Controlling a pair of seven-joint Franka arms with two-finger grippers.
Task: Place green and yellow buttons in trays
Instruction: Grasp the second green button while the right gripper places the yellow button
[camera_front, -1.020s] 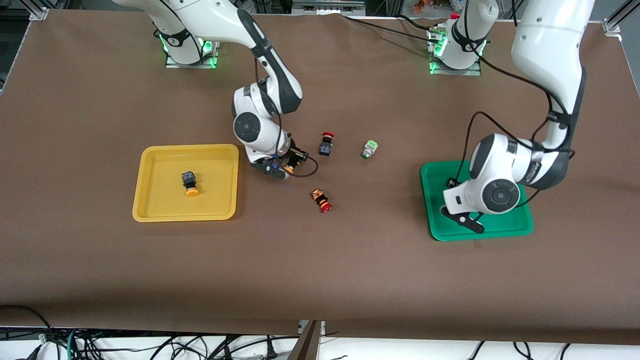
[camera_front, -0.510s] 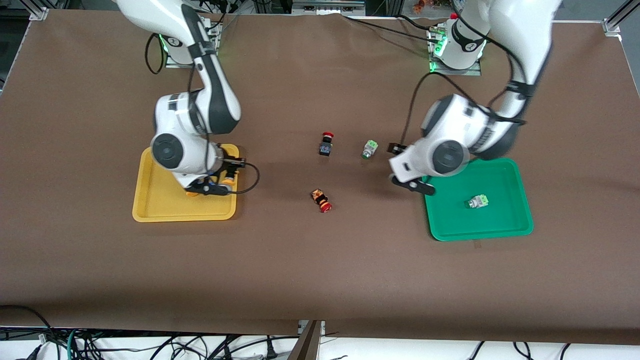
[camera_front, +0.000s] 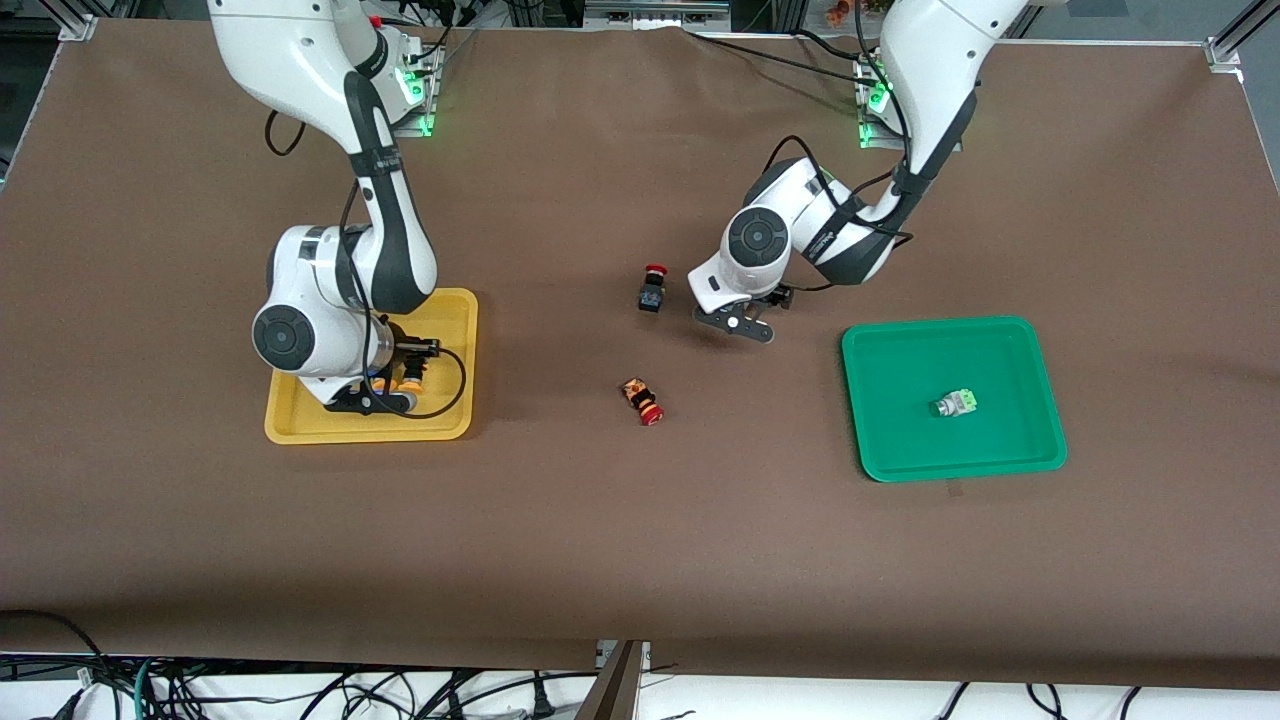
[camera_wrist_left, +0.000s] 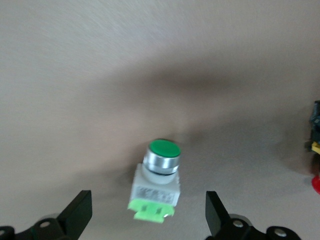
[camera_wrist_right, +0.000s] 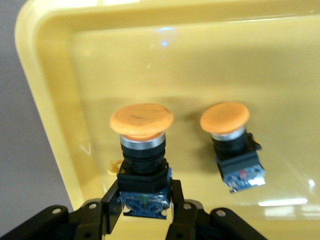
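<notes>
My right gripper (camera_front: 398, 386) is low over the yellow tray (camera_front: 300, 428), shut on a dark switch with an orange-yellow cap (camera_wrist_right: 141, 145). In the right wrist view, its fingers (camera_wrist_right: 111, 202) clamp the blue base. A second yellow button (camera_wrist_right: 232, 145) lies in that tray (camera_wrist_right: 50, 100) beside it. My left gripper (camera_wrist_left: 148, 222) is open, its fingers either side of a pale green-and-white button (camera_wrist_left: 156, 187) lying on the table. In the front view the hand (camera_front: 740, 322) hides that button. Another green button (camera_front: 953, 404) lies in the green tray (camera_front: 900, 360).
Two red-capped dark switches lie mid-table. One (camera_front: 652, 288) is beside my left hand toward the right arm's end, and its edge shows in the left wrist view (camera_wrist_left: 315, 145). The other (camera_front: 643, 400) is nearer the front camera. A brown mat covers the table.
My right gripper carried a yellow button from mid-table into the yellow tray. My left gripper left a green button in the green tray and moved over the other green button.
</notes>
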